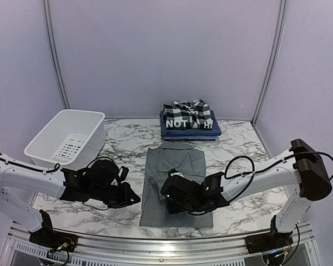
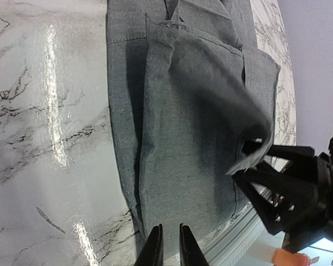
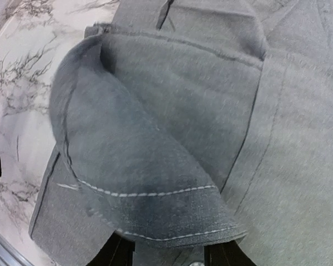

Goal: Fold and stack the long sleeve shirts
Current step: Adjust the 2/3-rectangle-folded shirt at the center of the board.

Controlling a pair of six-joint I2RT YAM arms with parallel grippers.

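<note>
Grey shirt lies on the surface before the folded stack, long axis toward it. Right fingers have just released a sleeve end; left fingers are empty, above the table by the shirt's left edge.

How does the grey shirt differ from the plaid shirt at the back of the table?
The grey shirt is plain; the plaid shirt is black-and-white checked. The grey shirt lies alone and covers more table; the plaid shirt is a smaller folded bundle atop a stack. The right gripper has just released a flap of the grey shirt; nothing touches the plaid shirt. Both are cloth shirts.
</note>
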